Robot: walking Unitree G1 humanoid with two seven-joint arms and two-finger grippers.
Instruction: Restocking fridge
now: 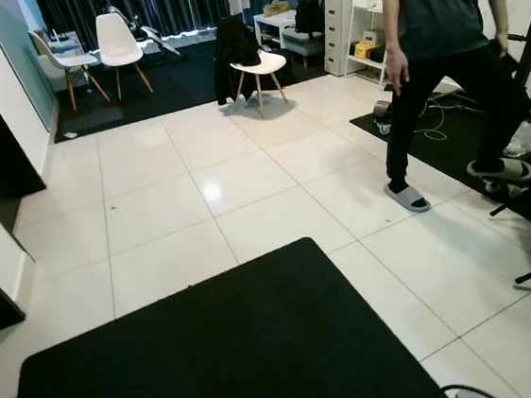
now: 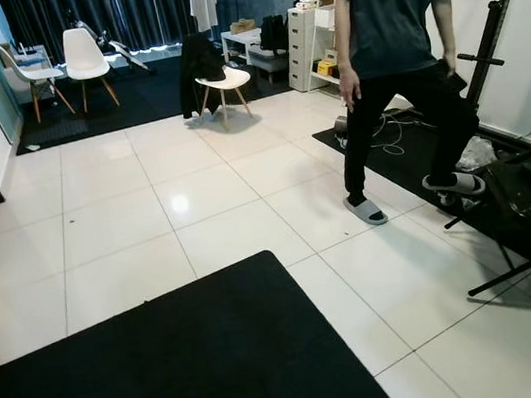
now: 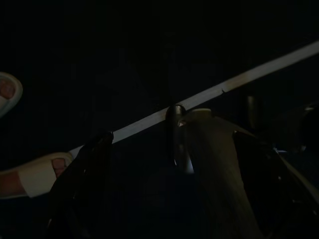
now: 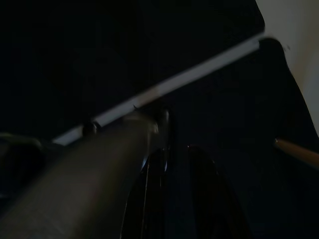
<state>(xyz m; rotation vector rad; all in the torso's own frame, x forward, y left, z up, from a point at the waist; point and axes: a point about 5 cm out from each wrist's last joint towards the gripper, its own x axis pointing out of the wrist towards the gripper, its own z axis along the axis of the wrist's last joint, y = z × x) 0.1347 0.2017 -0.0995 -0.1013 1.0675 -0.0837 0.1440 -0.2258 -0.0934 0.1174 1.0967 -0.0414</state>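
No fridge is seen yet, so a slow turn is needed to find it. White tiles [image 1: 247, 201] and a black mat [image 1: 225, 355] lie ahead; a person [image 2: 396, 81] should be passed wide. Whether the grippers are apart cannot be told.

Both arms hang idle in shade, left hand [image 3: 139, 199] and right hand [image 4: 184, 199] dimly visible.

Shiny white tile floor [image 1: 198, 187]. Big black mat [image 1: 225, 355] flat on it, close by. Farther off, a white chair [image 1: 259, 67] with a dark coat over its back. Two more white chairs [image 1: 118, 45] on a dark rug [image 1: 131, 94] at the back. On the right – a person's slippered foot [image 1: 406, 197] on the tiles, cables [image 1: 433, 117] on another black mat.
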